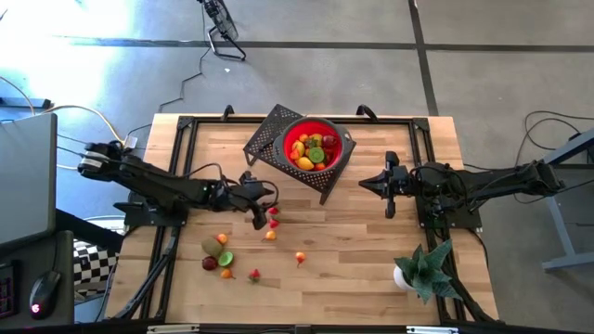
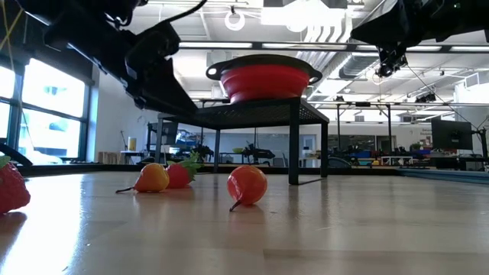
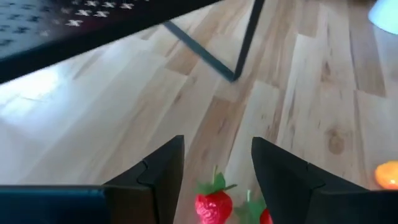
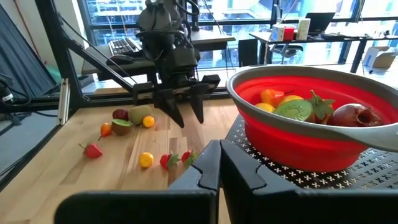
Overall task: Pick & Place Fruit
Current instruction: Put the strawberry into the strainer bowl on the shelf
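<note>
I am holding my left tool above the bench, its two fingers standing apart with nothing between them. Just below it two strawberries are lying side by side on the wood, showing in the gap between the fingers in the left wrist view; I am not touching them. A small orange fruit is sitting just beside them, and a red-orange fruit with a stem is resting a little farther toward the middle of the bench. Near the front left corner a cluster is lying together: a brownish pear-like fruit, a dark red one, a cut green one, a small orange piece and another strawberry. The rest of the fruit is piling up in the red bowl, which is sitting on a black perforated stand at the back of the bench. I am keeping my right tool pinched fully together, gripping nothing, hanging beside the stand. A spiky green plant in a white pot is standing at the front right
</note>
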Controlling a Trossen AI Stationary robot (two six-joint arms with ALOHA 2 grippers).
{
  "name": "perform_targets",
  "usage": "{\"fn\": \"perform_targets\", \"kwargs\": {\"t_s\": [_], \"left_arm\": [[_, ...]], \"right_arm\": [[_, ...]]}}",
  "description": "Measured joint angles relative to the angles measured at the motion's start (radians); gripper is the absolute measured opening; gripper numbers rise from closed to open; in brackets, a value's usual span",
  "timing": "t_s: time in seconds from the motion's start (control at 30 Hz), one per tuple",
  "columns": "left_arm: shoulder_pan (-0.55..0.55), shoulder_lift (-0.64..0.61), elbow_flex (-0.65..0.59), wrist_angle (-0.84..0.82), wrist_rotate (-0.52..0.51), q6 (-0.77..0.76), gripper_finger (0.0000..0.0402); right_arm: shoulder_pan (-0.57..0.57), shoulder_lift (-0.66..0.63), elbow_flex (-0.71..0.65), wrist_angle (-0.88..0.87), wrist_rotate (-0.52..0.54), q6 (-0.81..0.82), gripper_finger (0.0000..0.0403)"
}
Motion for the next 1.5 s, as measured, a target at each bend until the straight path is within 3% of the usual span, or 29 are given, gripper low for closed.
{"fn": "perform_targets", "kwargs": {"t_s": [0.57, 0.8, 1.03, 1.5], "left_arm": [[0.013, 0.157, 0.006, 0.079, 0.021, -0.01, 0.0181], [0.078, 0.213, 0.079, 0.01, 0.137, -0.026, 0.0181], [0.078, 0.256, 0.166, -0.143, 0.144, -0.026, 0.0181], [0.079, 0.319, 0.18, -0.148, 0.143, -0.052, 0.0181]], "right_arm": [[0.0, 0.002, 0.0, -0.007, 0.0, 0.0, 0.0002], [0.0, 0.002, 0.0, -0.008, 0.0, 0.0, 0.0002], [0.0, 0.002, 0.0, -0.016, 0.0, 0.0, 0.0002], [0.0, 0.002, 0.0, -0.017, 0.004, 0.0, 0.0002]]}}
